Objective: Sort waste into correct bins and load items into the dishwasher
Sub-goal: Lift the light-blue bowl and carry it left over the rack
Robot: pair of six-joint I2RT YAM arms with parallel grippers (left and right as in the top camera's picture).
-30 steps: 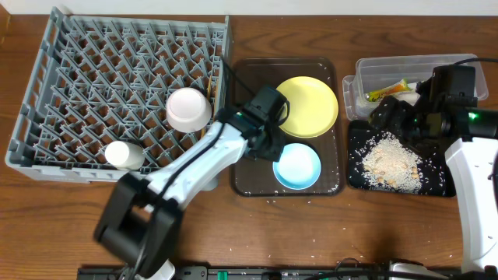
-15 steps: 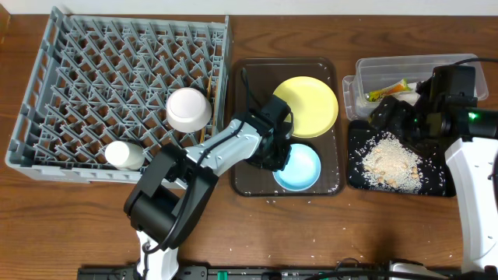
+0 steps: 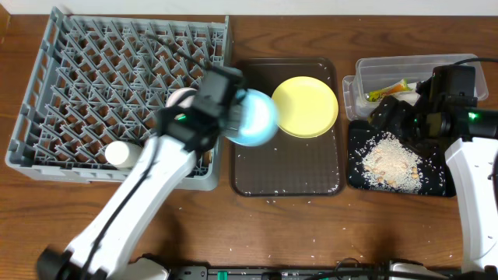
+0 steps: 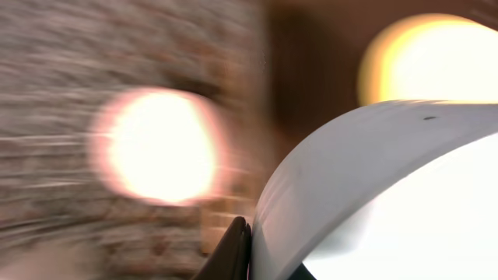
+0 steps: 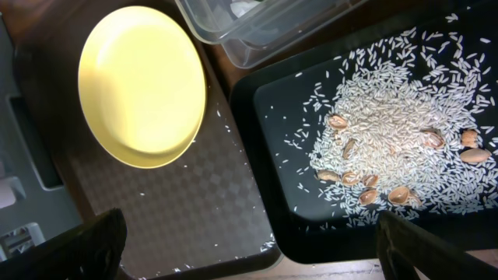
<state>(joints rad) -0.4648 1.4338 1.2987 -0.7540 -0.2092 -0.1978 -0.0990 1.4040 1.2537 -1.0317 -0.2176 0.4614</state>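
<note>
My left gripper is shut on the rim of the light blue bowl and holds it in the air between the grey dish rack and the brown tray. The left wrist view is blurred; it shows the bowl against my finger. The yellow plate lies on the tray. The white bowl and the white cup are in the rack. My right gripper is open and empty, above the black tray holding white rice grains and some nut shells. The orange-and-green sachet lies in the clear tub. The chopsticks are hidden.
The dark brown serving tray sits between the rack and the black tray, with stray rice grains on it and on the table in front. My right arm runs along the table's right edge.
My left gripper took hold of the blue bowl on the brown tray and lifted it up and to the left, toward the rack. The right arm has not moved.
</note>
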